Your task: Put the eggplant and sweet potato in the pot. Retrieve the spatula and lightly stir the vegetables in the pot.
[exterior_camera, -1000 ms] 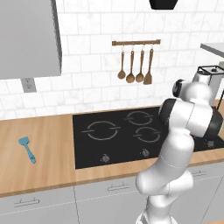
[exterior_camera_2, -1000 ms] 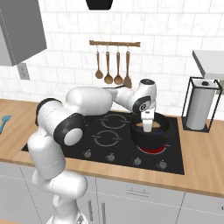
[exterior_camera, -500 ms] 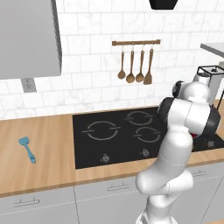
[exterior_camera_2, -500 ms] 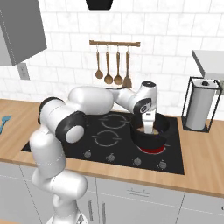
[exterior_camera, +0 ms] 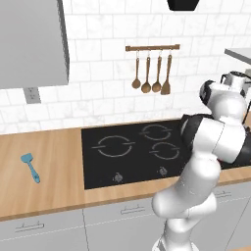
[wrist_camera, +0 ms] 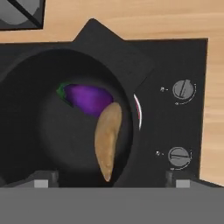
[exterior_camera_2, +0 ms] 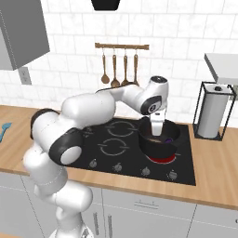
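The black pot [wrist_camera: 41, 131] sits on the front right burner, and the hand view looks straight down into it. Inside lie the purple eggplant [wrist_camera: 87, 98] and the orange-brown sweet potato [wrist_camera: 108, 140], touching each other. My gripper [wrist_camera: 111, 183] hovers just above the pot [exterior_camera_2: 155, 148], open, its fingertips [wrist_camera: 41, 183] spread wide with nothing between them. From the right base view the gripper [exterior_camera_2: 158, 131] points down over the pot's rim. The light-blue spatula [exterior_camera: 30, 166] lies flat on the wooden counter far to the left of the cooktop, also seen as the spatula [exterior_camera_2: 3, 130] at the picture's left edge.
A black cooktop [exterior_camera: 127, 152] with knobs along its front edge is set in the wooden counter. Its burner [exterior_camera_2: 160, 159] glows red under the pot. Wooden spoons and a spatula [exterior_camera_2: 122, 69] hang on a wall rail. A paper towel stand [exterior_camera_2: 213, 111] is at the right.
The jaws have opened wide over the pot. The sweet potato they held has dropped in and now lies beside the eggplant.
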